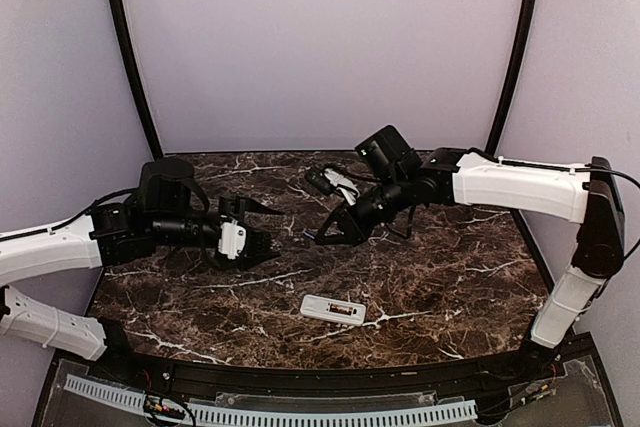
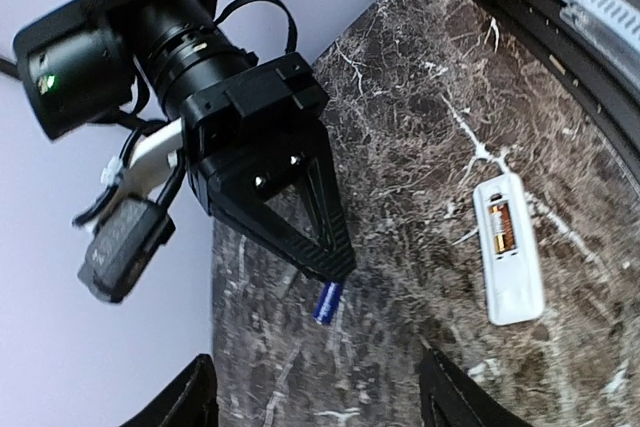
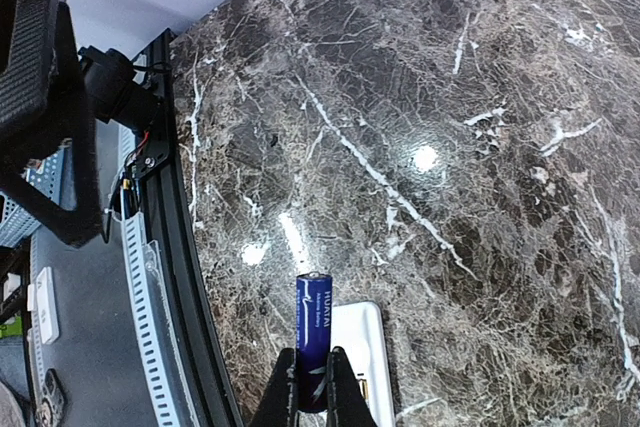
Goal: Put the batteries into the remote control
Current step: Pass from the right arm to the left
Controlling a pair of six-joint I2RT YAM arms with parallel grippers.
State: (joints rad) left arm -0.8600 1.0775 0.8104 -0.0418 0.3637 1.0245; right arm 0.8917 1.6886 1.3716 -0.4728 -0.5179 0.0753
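Observation:
The white remote control (image 1: 333, 309) lies back up on the marble table near the front middle, its bay open with one orange-marked battery (image 2: 501, 227) in it. It also shows in the left wrist view (image 2: 513, 257) and partly in the right wrist view (image 3: 362, 347). My right gripper (image 1: 325, 237) hangs above the table behind the remote, shut on a blue battery (image 3: 313, 322) that sticks out past the fingertips (image 3: 338, 379); this battery also shows in the left wrist view (image 2: 326, 300). My left gripper (image 1: 262, 232) is open and empty, left of the right gripper and facing it.
A black rail (image 1: 300, 372) and a white slotted cable track (image 1: 300, 412) run along the table's front edge. Purple walls and two black poles (image 1: 128, 57) enclose the back and sides.

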